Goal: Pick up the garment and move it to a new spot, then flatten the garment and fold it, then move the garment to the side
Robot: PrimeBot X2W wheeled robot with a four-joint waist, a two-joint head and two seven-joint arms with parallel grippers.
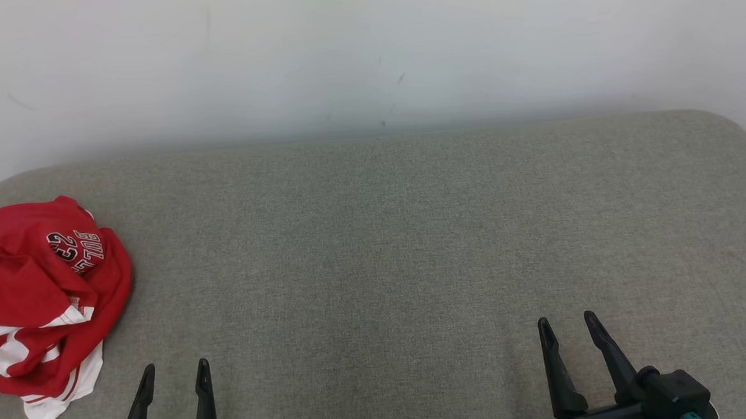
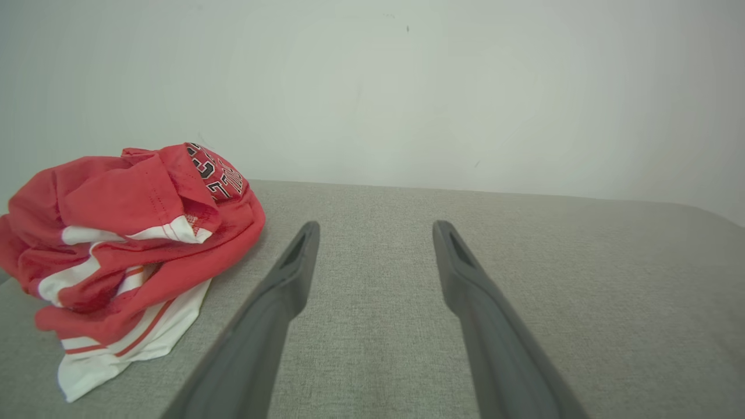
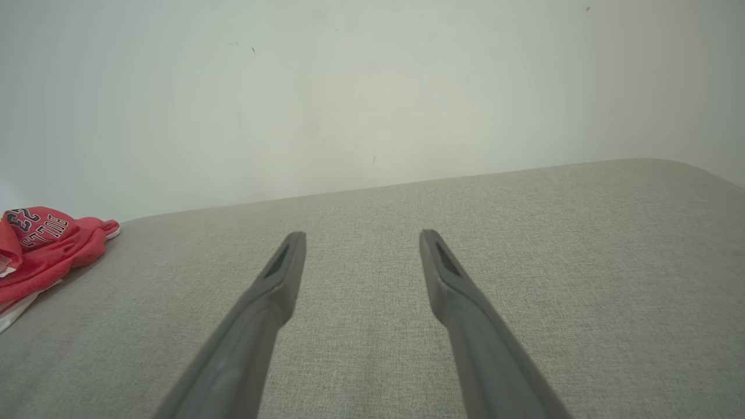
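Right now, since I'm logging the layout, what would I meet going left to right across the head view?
Crumpled red and white fabric jersey → left gripper, long dark jaws open → right gripper, jaws open too.

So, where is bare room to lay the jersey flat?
The cushion is bare from the jersey to its right edge, between the wall and the left hand and right hand. Only the left end, under the jersey, is crowded.
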